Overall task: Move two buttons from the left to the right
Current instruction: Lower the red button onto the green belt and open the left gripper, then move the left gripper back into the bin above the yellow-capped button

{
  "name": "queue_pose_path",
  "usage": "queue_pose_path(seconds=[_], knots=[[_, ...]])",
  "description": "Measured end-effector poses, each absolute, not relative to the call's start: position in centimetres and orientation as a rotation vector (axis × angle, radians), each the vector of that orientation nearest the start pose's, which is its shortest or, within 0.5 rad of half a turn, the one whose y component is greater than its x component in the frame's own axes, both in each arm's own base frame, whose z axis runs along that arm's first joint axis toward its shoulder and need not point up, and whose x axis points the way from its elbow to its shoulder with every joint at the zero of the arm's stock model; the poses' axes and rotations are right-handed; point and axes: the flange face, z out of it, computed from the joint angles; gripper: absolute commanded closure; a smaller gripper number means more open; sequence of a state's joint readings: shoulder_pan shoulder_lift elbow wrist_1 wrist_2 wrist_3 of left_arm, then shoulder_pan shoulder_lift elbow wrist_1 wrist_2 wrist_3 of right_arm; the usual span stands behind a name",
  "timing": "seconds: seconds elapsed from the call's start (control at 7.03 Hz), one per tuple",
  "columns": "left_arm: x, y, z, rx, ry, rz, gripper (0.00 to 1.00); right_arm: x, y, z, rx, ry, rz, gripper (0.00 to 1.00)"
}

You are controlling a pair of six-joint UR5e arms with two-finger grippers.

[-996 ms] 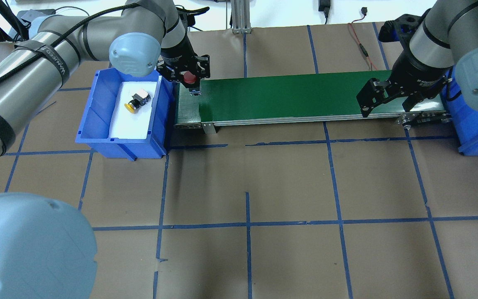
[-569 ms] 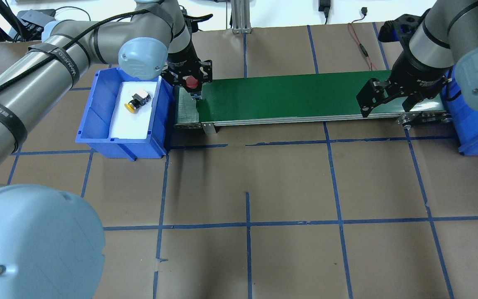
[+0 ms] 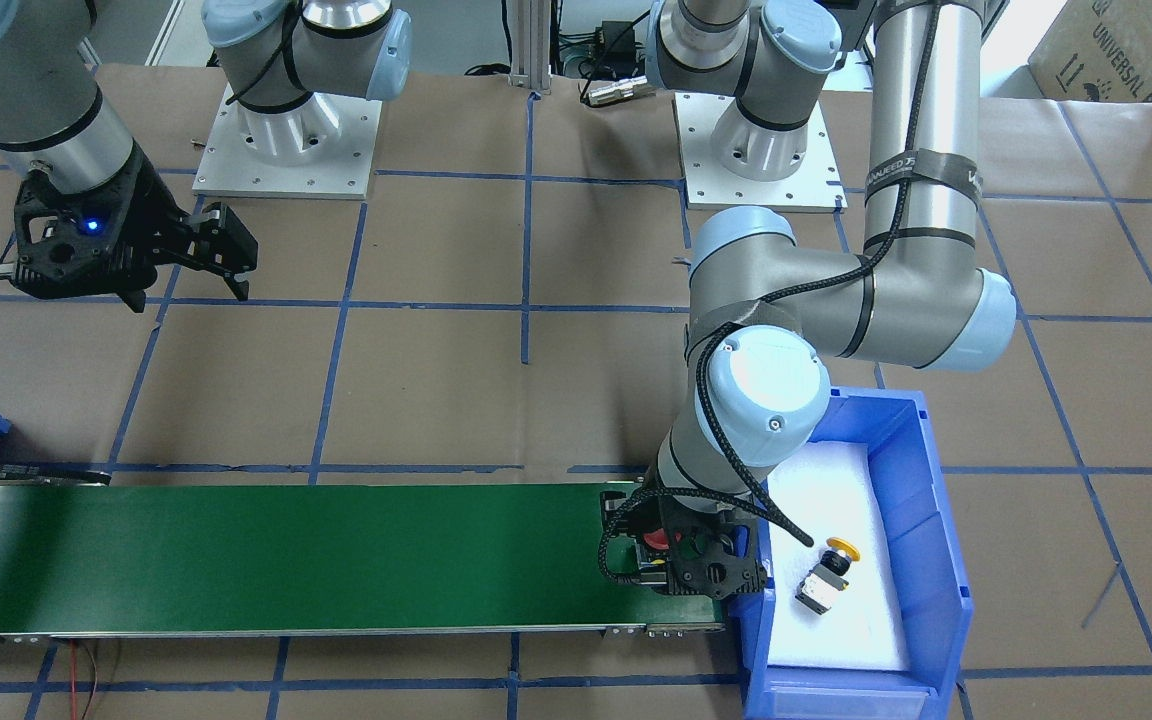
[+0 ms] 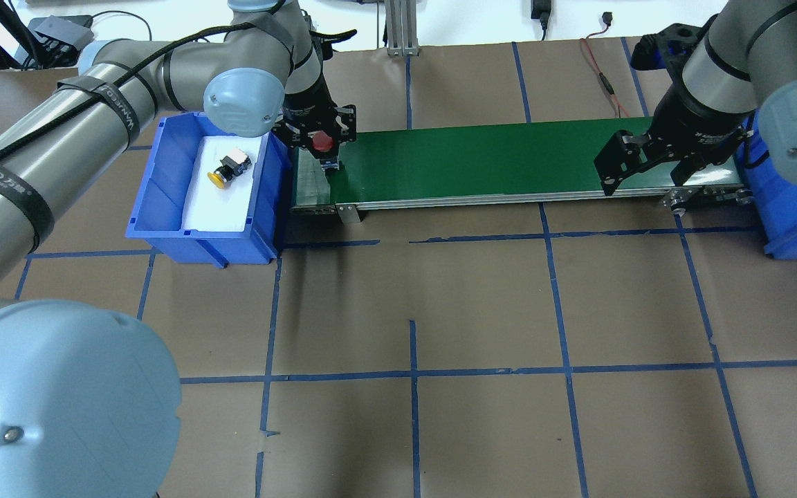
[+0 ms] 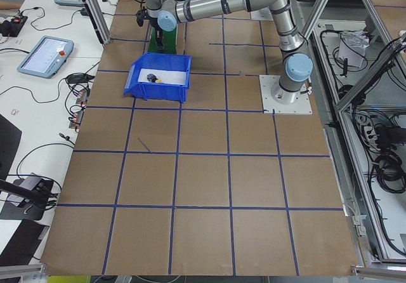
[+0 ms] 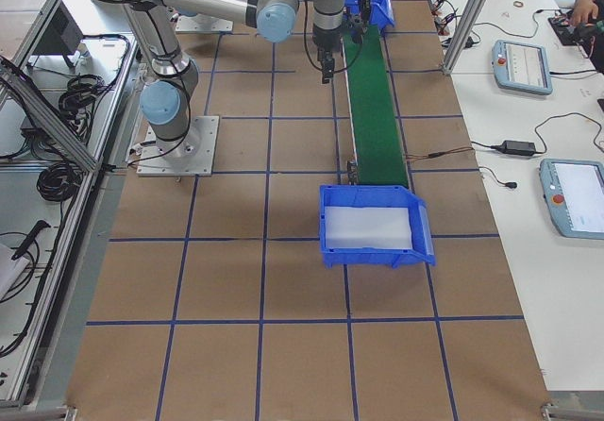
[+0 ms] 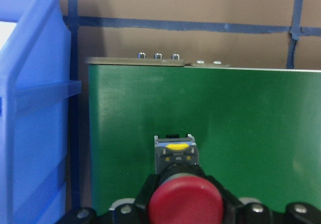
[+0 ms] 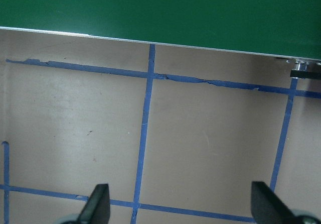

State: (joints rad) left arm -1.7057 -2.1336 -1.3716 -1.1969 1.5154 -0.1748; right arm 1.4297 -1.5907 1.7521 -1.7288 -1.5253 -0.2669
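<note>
My left gripper (image 4: pixel 326 155) is shut on the red mushroom-capped button (image 4: pixel 321 142) and holds it low over the left end of the green conveyor belt (image 4: pixel 481 155). The left wrist view shows the red cap (image 7: pixel 185 204) with its blocky body pointing down at the belt (image 7: pixel 241 123). The yellow-capped button (image 4: pixel 227 169) lies on its side on white foam in the left blue bin (image 4: pixel 163 207); it also shows in the front view (image 3: pixel 829 572). My right gripper (image 4: pixel 637 169) is open and empty, above the table just in front of the belt's right end.
A second blue bin (image 4: pixel 796 221) with white foam (image 6: pixel 368 227) stands at the belt's right end. The left bin's wall (image 7: pixel 35 108) is right beside the belt's end. Brown paper with blue tape lines (image 4: pixel 412 311) covers the table.
My left gripper has moved a little down toward the belt's left end with the red button in it. The right arm has not moved.
</note>
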Motion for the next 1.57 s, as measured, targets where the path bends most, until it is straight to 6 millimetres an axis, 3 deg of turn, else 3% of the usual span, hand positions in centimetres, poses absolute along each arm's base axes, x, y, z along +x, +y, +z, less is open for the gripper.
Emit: queue_pose_path(seconds=[0.14, 0.43, 0.85, 1.0, 1.14, 1.42, 1.57], knots=[[-23.1, -66.9, 28.3, -0.056, 3.198, -0.005, 0.00, 7.0, -49.2, 42.4, -0.196, 3.090, -0.008, 0.00], [-23.1, -66.7, 29.3, -0.056, 3.202, -0.025, 0.00, 7.0, -49.3, 42.3, -0.196, 3.090, -0.003, 0.00], [-22.6, -64.1, 35.7, -0.046, 3.233, -0.063, 0.00, 6.9, -49.3, 42.4, -0.194, 3.091, -0.006, 0.00], [-21.0, -63.5, 37.9, -0.053, 3.233, -0.086, 0.00, 6.9, -49.3, 42.4, -0.194, 3.091, -0.006, 0.00], [-17.9, -63.4, 39.2, -0.051, 3.234, -0.113, 0.00, 7.0, -49.3, 42.3, -0.194, 3.090, -0.003, 0.00], [-10.8, -63.6, 37.3, 0.142, 3.221, -0.177, 0.00, 7.0, -49.3, 42.2, -0.193, 3.090, 0.000, 0.00], [-8.9, -63.8, 35.8, 0.269, 3.194, -0.255, 0.00, 7.0, -49.3, 42.2, -0.194, 3.089, 0.000, 0.00]])
